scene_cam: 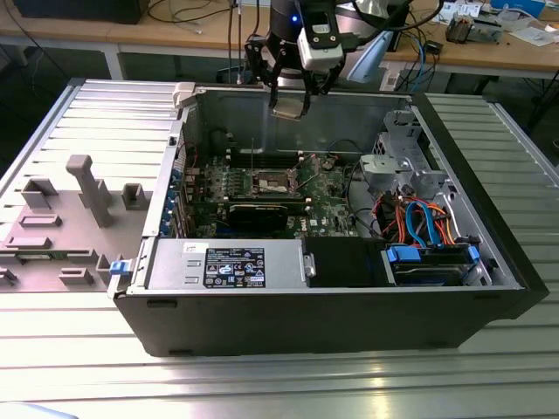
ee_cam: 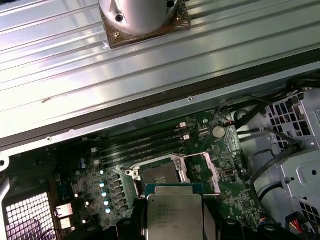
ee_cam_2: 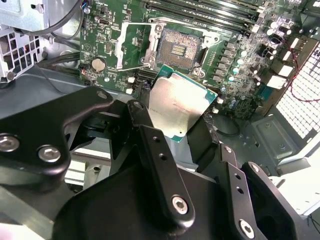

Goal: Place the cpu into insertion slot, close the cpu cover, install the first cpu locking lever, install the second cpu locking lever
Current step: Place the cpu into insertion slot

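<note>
Pincer [ee_cam_2: 169, 119] holds the small flat square silver-topped cpu [ee_cam: 175, 216] by two opposite edges, closed only to its width, at upper centre in the exterior view, above the golden-brown square insertion slot [ee_cam: 159, 175]. Lowered askew or off-centre, the chip could bend contacts. Its lid's print cannot be made out.

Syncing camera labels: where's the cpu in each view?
Exterior view: cpu high over the case's far wall.
Second wrist view: cpu tilted, silvery face showing, nearer the camera than the insertion slot.
First wrist view: cpu face-on, just before the insertion slot.
Shared landmark: the insertion slot, uncovered.
</note>
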